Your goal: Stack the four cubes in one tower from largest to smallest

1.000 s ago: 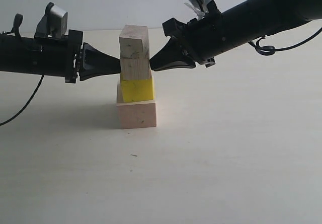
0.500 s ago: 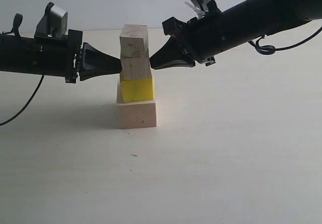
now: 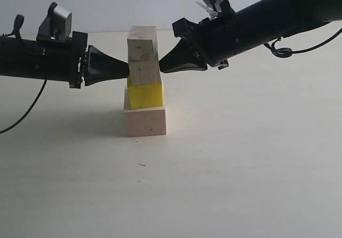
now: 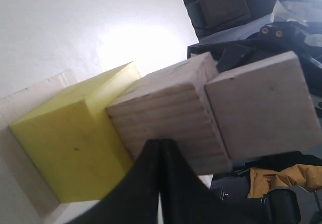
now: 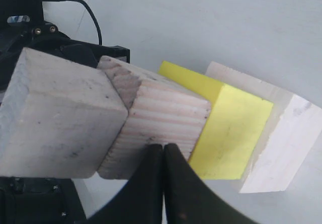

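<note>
The tower (image 3: 144,83) stands near the middle of the tabletop (image 3: 224,168), four cubes high. The large pale wood cube (image 3: 145,121) forms the base and rests flat on the tabletop. The yellow cube (image 3: 145,95) sits on it, then the lower small wood cube (image 3: 145,72), then the top small wood cube (image 3: 142,43). In the wrist views the top cube is turned slightly out of line with the cube below it.

The left fingers (image 3: 109,68) are clenched together, grasping nothing, with the tip touching the left face of the lower small wood cube. The right fingers (image 3: 179,62) are likewise clenched and empty, with the tip against that cube's right side near its upper edge.
</note>
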